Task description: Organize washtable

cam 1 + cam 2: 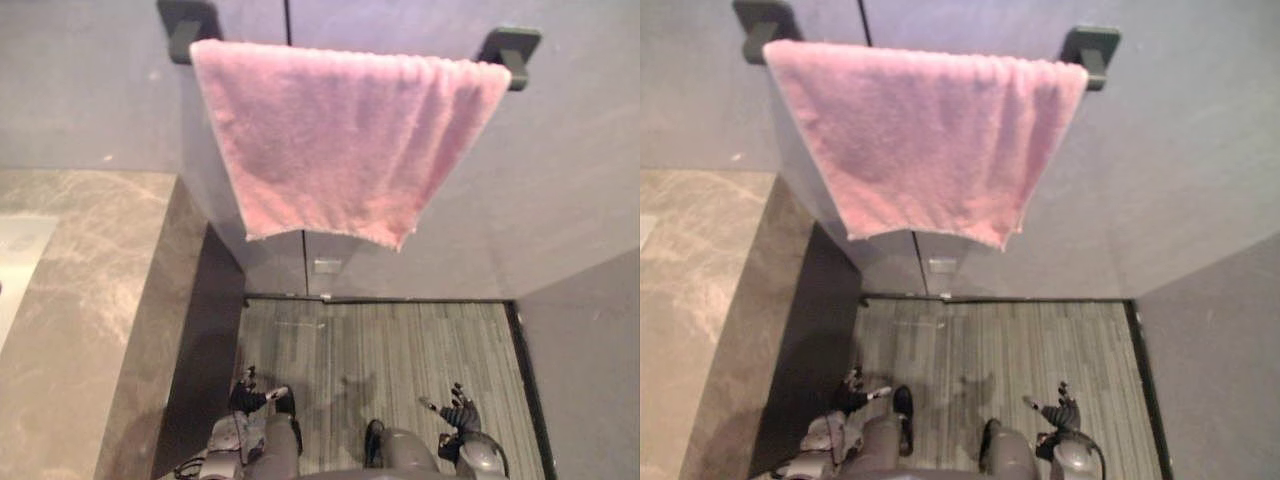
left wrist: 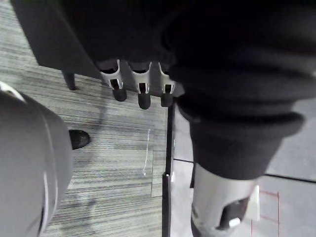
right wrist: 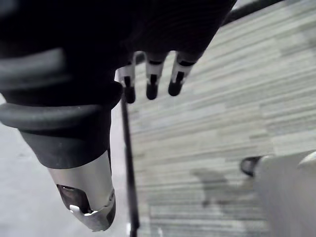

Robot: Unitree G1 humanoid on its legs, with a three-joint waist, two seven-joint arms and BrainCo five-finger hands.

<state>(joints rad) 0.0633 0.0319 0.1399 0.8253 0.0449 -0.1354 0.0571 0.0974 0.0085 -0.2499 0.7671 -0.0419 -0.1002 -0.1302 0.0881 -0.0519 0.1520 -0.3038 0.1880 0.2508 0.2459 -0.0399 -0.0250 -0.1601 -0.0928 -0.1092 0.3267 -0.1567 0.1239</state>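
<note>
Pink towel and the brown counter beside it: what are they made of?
The pink towel looks like terry cloth: fuzzy nap, soft drape. The brown veined counter looks like polished stone or an imitation: pale veins, slight sheen.

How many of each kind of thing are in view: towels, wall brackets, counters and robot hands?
Pink towel: 1
Dark wall brackets: 2
Marble counter: 1
Robot hands: 2, the left robot hand and the right robot hand
Total: 6
</note>
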